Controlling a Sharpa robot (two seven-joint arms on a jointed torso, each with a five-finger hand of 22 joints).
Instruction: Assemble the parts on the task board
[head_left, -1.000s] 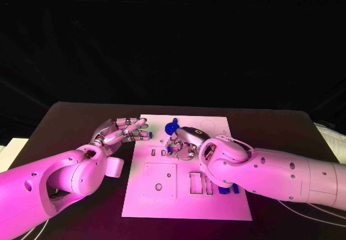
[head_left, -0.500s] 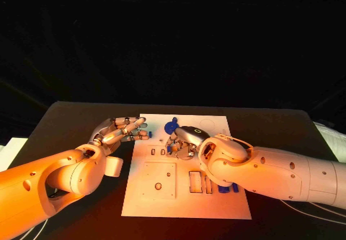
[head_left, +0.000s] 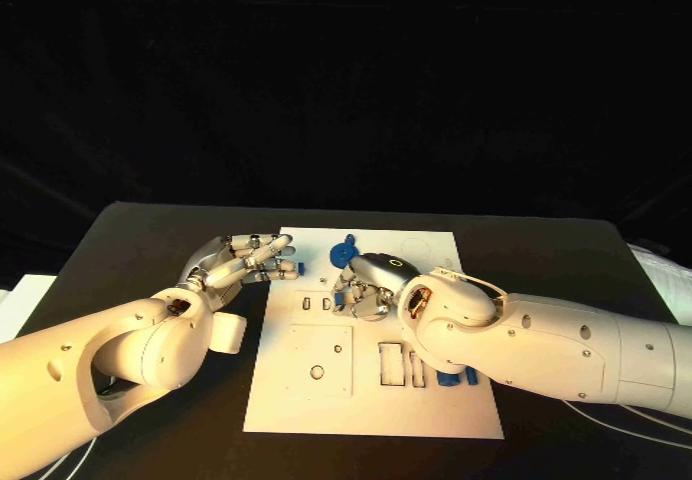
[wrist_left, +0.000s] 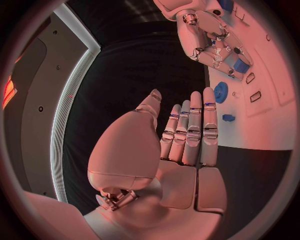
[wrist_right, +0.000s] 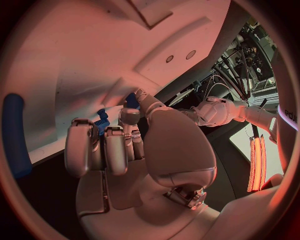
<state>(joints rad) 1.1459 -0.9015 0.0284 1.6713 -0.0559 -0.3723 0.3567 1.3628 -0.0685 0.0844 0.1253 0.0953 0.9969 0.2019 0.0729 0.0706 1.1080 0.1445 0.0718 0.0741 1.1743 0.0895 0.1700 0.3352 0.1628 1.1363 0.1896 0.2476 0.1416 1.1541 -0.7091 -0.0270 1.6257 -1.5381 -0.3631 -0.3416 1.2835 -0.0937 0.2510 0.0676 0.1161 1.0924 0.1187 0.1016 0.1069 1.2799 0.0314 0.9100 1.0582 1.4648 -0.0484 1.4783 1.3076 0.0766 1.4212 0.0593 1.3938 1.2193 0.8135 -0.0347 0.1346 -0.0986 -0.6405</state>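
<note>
**Assembly under way at the board's far half**

While a small blue part (head_left: 340, 297) is pinched in the curled fingers of the right robot hand (head_left: 368, 283), the task board (head_left: 325, 400) is seen lying flat in the middle of the black worktop (head_left: 130, 235). The part is held low over the board's far half, near a row of small slots; whether it touches the board cannot be told. A blue gear-like part (head_left: 343, 254) is seen just beyond that hand, and a blue piece (head_left: 467, 377) lies at the board's right edge, partly hidden by the right forearm. Several rectangular slots (head_left: 391, 364) nearer the robot are judged still unfilled, so most of the assembly appears left to do.

The left robot hand (head_left: 242, 262) is held just off the board's left edge, fingers straight and together, thumb apart, nothing gripped; a small blue part (head_left: 291, 268) lies near its fingertips. Bare worktop is left on both sides of the board, while the right forearm covers much of the right margin.
</note>
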